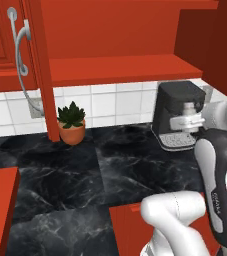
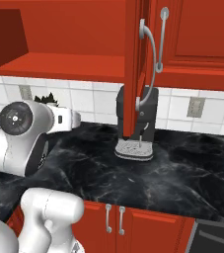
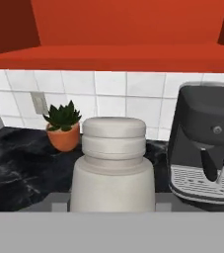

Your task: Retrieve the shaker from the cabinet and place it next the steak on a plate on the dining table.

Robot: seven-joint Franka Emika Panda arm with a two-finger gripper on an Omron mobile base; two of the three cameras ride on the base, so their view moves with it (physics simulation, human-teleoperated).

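Above the black marble counter [image 1: 60, 175], open red cabinet [image 1: 40, 65] with door swung out edge-on, curved silver handle [image 2: 150, 64] facing outward. Against the tiled wall, dark coffee machine [image 3: 207, 143]; left of it in the hand view, potted plant [image 1: 71, 122] in an orange pot. Closest to the hand camera, shaker [image 3: 113, 165], upright, clamped in the gripper [image 1: 191, 120], held over the counter to the left of the coffee machine.

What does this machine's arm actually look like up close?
The arm is made of glossy white rounded shells with dark grey or black bands at the joints. One joint ends in a round dark cap. Small grey lettering runs along a dark strip. No loose cables show.
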